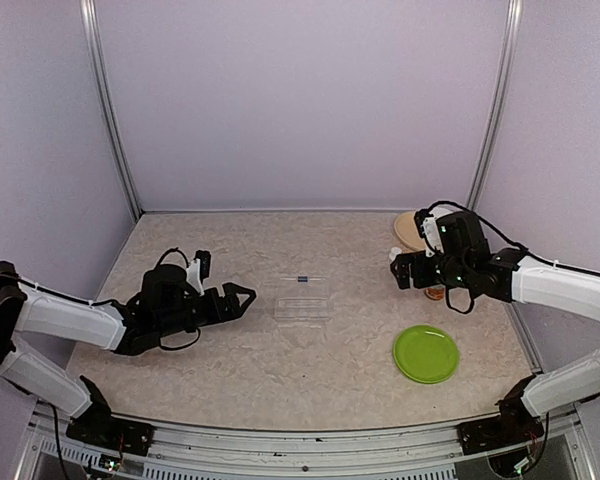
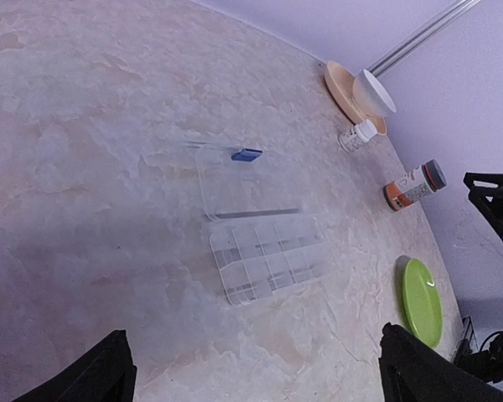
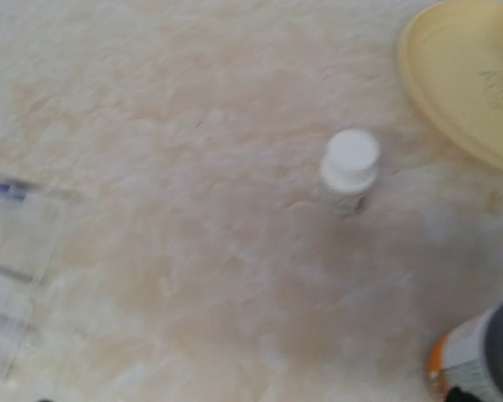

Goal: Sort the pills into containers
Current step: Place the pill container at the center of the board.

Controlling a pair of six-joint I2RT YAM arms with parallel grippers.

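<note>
Top external: left hand (image 1: 226,279) spread wide, empty; right hand (image 1: 396,270) likewise, touching nothing.

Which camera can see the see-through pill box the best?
The left wrist view: the pill box lies open there, its little squares clear. The top view shows the pill box small, mid-table. The right wrist view catches only its blurry edge at the left.

Lab robot cell: plain panel walls (image 1: 300,100) beyond left claw (image 1: 242,300) and right claw (image 1: 394,270), metal corner posts (image 1: 110,110), stone-pattern tabletop (image 1: 280,360) beneath both.
</note>
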